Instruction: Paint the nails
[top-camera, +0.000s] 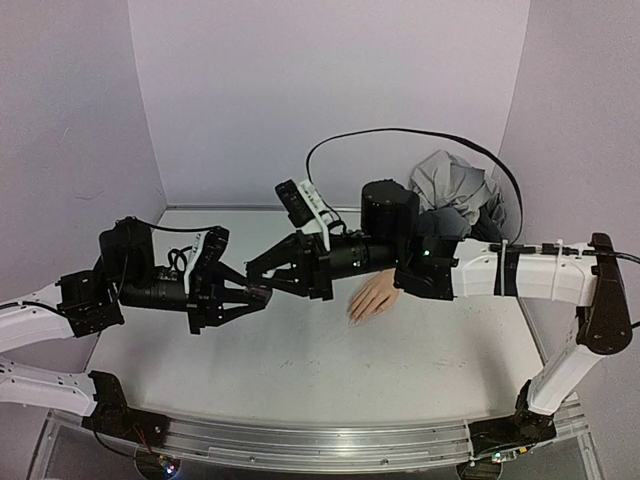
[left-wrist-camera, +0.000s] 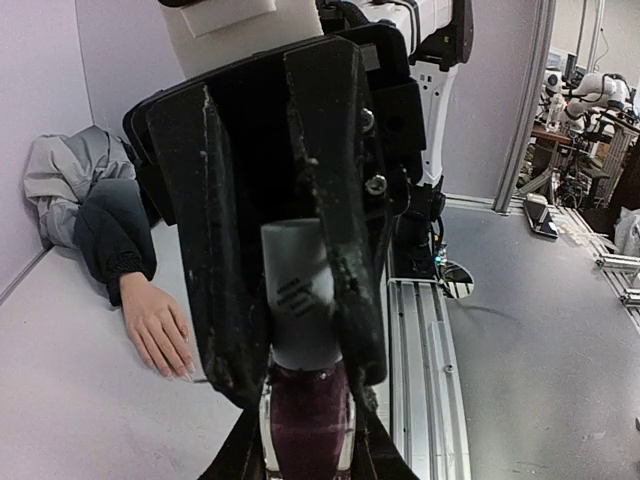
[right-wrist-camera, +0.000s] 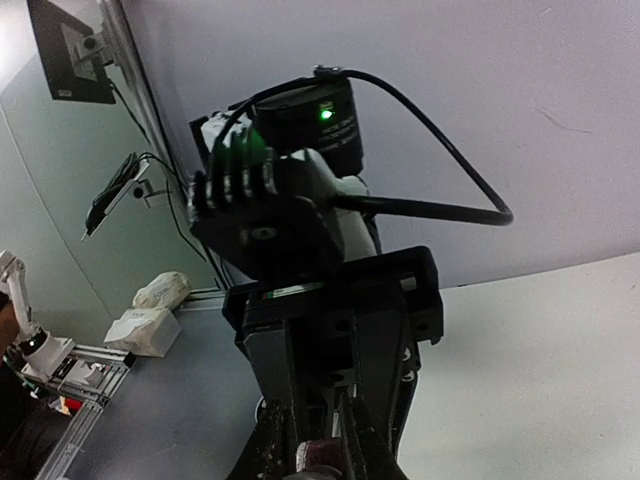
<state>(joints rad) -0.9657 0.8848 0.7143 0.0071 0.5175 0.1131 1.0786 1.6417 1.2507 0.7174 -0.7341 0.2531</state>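
At the left of the overhead view, your left arm lay low across the white table (top-camera: 300, 385), reaching toward the middle. The left gripper (top-camera: 262, 293) was clamped on a small bottle (left-wrist-camera: 305, 435), its two jaws pressing the dark maroon glass body from either side.

At the centre, the two grippers met tip to tip. Your right gripper (left-wrist-camera: 300, 350) came in from the right and was closed tight on the bottle's pale cap (left-wrist-camera: 300, 290). In the left wrist view its black fingers (left-wrist-camera: 225, 250) filled most of the picture, one on each side of the cap. So both grippers held the same bottle, the left on the glass and the right on the cap.

Just right of that meeting point, a peach-coloured mannequin hand (top-camera: 375, 297) lay palm down on the table, partly under your right arm. Its fingers pointed toward the near edge. The nails (left-wrist-camera: 187, 372) sat at those fingertips, near the bottle but apart from it and touched by neither gripper. They looked pale.

Farther right, the hand's dark sleeve (left-wrist-camera: 115, 240) ran back to a crumpled grey cloth (top-camera: 455, 185) in the far right corner. A black cable (top-camera: 400, 132) looped above it against the back wall.
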